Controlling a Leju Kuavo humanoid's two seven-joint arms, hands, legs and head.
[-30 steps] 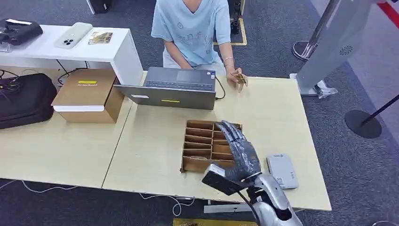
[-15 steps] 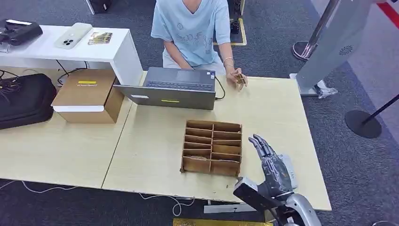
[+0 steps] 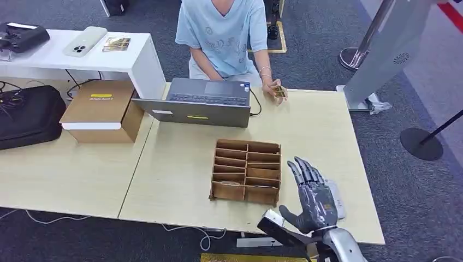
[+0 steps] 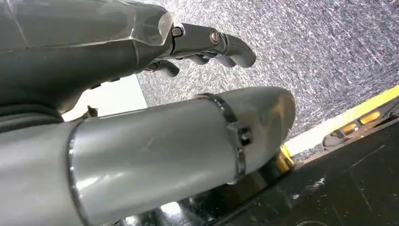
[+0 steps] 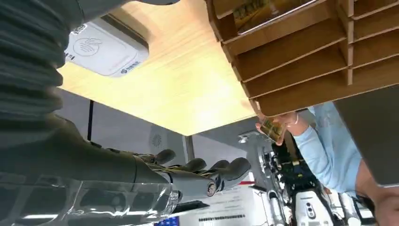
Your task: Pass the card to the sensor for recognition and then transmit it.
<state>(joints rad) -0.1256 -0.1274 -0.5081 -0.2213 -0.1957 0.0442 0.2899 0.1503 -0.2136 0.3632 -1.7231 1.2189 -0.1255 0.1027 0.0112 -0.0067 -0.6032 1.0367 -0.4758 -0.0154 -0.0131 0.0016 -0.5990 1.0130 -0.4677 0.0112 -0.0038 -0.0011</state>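
Note:
My right hand (image 3: 311,195) hovers open, fingers spread and nothing in it, above the grey card sensor (image 3: 337,201) near the table's front right edge. The right wrist view shows the sensor (image 5: 106,47) on the wooden top, with my fingers (image 5: 202,172) apart from it. Just left of the hand lies a cardboard divider box (image 3: 245,172); one compartment holds a card (image 5: 263,12). A person in a light blue shirt across the table holds a small card (image 3: 279,91). My left hand (image 4: 207,44) hangs over grey carpet, holding nothing, fingers loosely bent.
An open laptop (image 3: 202,101) sits at the table's far edge in front of the person. A brown carton (image 3: 104,109) and a black bag (image 3: 27,114) lie on the left. A grey gate post (image 3: 382,54) stands beyond the table's right corner.
My right hand has moved from above the divider box to the right and back toward the near edge, ending over the sensor. The person's hand still holds the card.

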